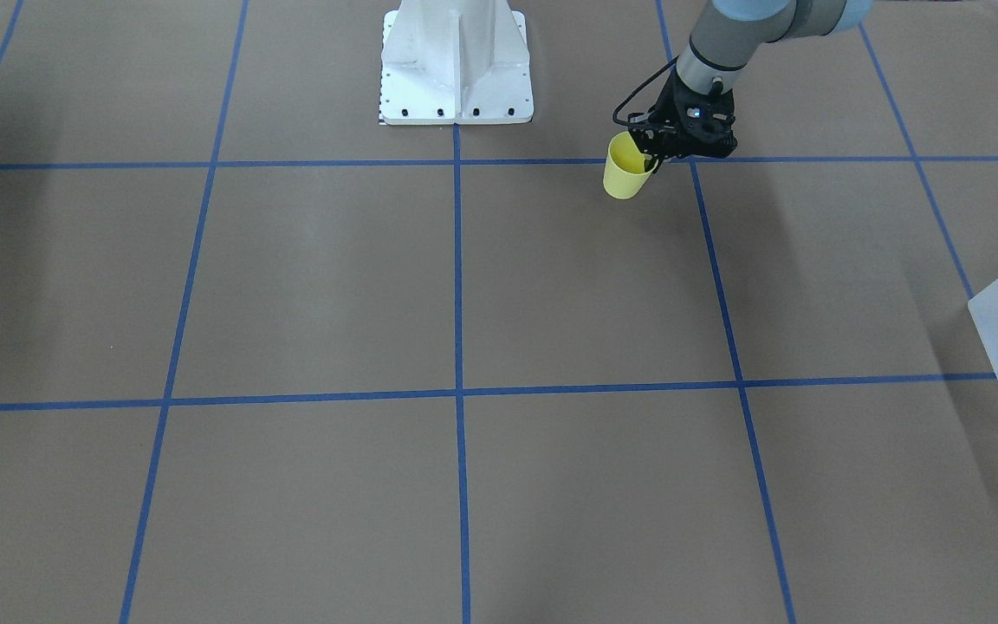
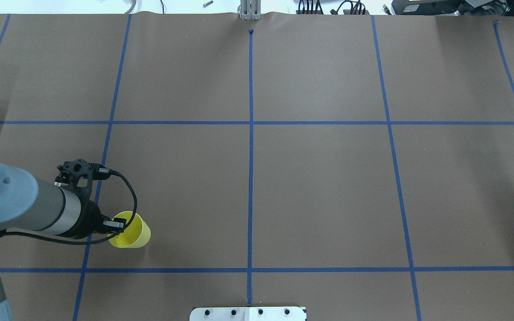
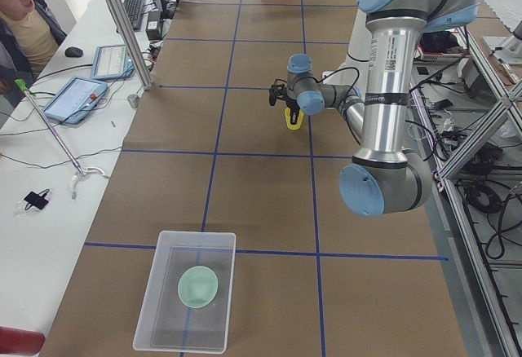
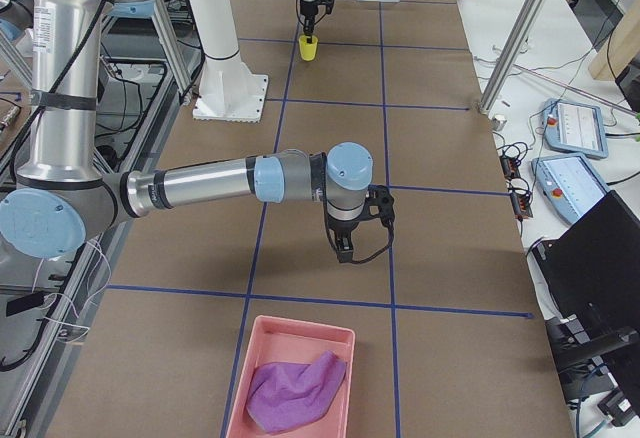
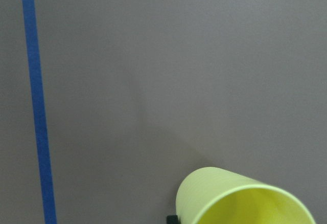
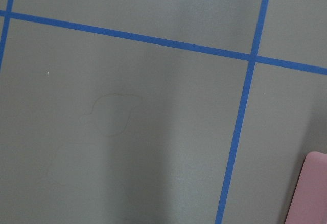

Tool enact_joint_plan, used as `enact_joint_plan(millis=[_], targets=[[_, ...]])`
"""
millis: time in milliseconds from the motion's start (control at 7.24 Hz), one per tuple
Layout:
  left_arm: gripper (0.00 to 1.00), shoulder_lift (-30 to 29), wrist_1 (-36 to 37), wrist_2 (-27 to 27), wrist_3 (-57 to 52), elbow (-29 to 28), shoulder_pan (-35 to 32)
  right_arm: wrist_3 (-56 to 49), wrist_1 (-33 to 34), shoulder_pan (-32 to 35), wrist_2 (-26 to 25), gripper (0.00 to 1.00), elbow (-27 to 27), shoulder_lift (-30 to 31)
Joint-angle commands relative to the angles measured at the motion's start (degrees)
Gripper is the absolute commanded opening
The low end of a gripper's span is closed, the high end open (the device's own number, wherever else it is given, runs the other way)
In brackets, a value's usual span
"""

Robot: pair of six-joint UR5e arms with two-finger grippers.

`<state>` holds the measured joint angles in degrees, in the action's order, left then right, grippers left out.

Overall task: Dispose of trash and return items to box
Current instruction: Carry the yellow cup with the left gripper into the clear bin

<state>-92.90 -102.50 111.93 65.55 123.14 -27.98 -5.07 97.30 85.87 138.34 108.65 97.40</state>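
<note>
Nearest, at the left end of the counter (image 1: 334, 286), the mint-green bowl (image 3: 198, 286) sits inside the frosted box (image 3: 163, 318). Further along, the left pincer (image 1: 651, 154) is clamped on the rim of the yellow cup (image 1: 625, 178), which is tilted and well apart from the box. Way past that, the right pincer (image 4: 346, 248) hovers over the counter, and I can't tell if it's open or closed.

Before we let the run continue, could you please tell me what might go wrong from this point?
1. The left gripper pinches the yellow cup by one side of its rim only; it may swing or slip on the carry to the bin.
2. The mint bowl already sits mid-bin, so a released cup could land on it and topple.
</note>
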Motion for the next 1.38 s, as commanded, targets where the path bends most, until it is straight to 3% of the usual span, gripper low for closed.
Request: enact_joint_plan(millis=[0, 276, 414, 552, 691, 829, 1243], targets=[[0.0, 3.3, 8.4, 9.8, -16.4, 5.2, -13.6, 0.1, 0.0, 0.0, 0.0, 1.0, 0.0, 0.1], [0.0, 9.4, 8.8, 18.2, -41.1, 0.7, -32.1, 0.2, 0.0, 0.0, 0.0, 1.0, 0.1, 0.1], [0.0, 9.3, 8.8, 21.7, -46.9, -5.7, -39.6, 0.2, 0.0, 0.0, 0.0, 1.0, 0.1, 0.1], [0.0, 7.5, 7.9, 22.0, -49.1, -12.6, -45.9, 0.2, 0.0, 0.0, 0.0, 1.0, 0.1, 0.1], [0.0, 3.8, 9.1, 22.0, -58.6, -19.3, -50.5, 0.3, 0.0, 0.0, 0.1, 1.0, 0.2, 0.1], [0.0, -2.3, 12.9, 22.8, -59.8, -27.4, -56.0, 0.5, 0.0, 0.0, 0.0, 1.0, 0.4, 0.1], [0.0, -10.6, 4.1, 21.1, -74.0, -53.5, -66.5, 0.6, 0.0, 0.0, 0.2, 1.0, 1.2, 0.5]])
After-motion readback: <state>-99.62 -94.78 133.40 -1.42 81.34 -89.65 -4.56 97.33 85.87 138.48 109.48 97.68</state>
